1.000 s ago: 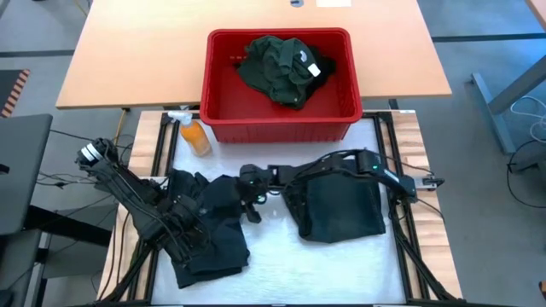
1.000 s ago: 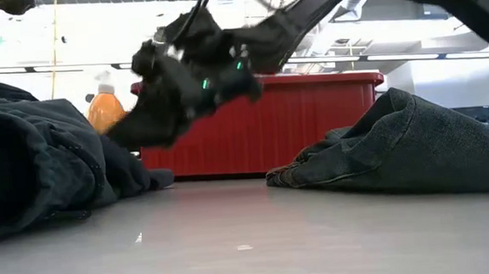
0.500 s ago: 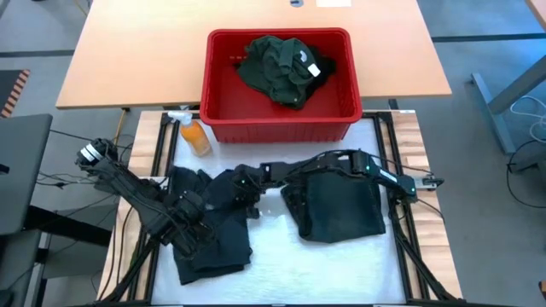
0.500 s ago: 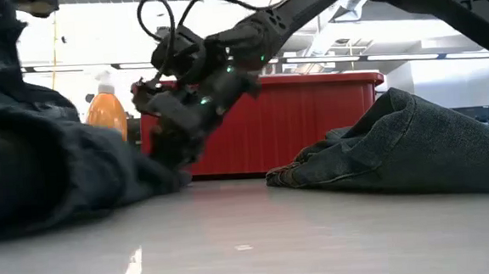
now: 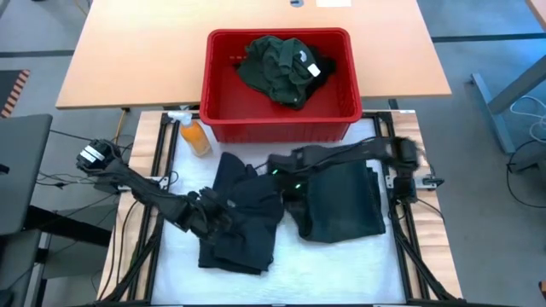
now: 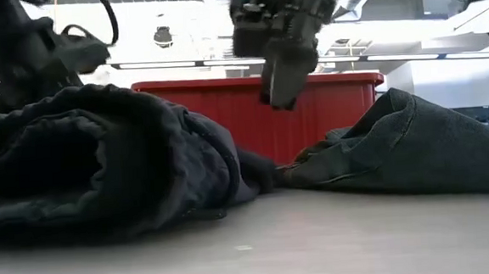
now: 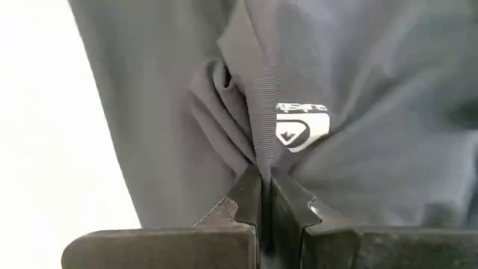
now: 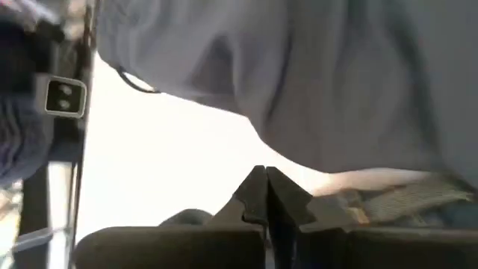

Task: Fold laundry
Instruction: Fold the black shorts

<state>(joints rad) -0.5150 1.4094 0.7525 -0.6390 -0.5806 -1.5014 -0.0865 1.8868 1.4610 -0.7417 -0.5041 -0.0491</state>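
A dark garment (image 5: 243, 223) lies crumpled on the white table top, left of centre; in the low view this garment (image 6: 102, 167) is heaped up high. My left gripper (image 5: 212, 215) is shut on it, beside a white printed logo (image 7: 301, 127). My right gripper (image 6: 278, 97) hangs shut above the table, between this garment and a folded dark garment (image 5: 343, 205) on the right, with nothing between its fingers (image 8: 263, 196). A green shirt (image 5: 280, 64) lies bunched in the red basket (image 5: 223, 111). My left gripper pinches a raised fold of the dark cloth (image 7: 258, 161) between its two fingers, just beside the white logo. The fingers come slanting down from the table's left. The cloth puckers into creases at the pinch, and the rest of the garment lies on the table.
The red basket stands at the table's far edge. An orange spray bottle (image 5: 194, 136) stands by its left corner. The folded garment takes up the right part of the table. Bare white table top (image 5: 341, 273) lies along the near edge.
My left gripper has moved toward the table's right, dragging the dark garment with it. The garment has slid to the middle, bunched up higher, and now reaches the folded garment. My right gripper has risen from the garment's far edge and drawn back to the right.
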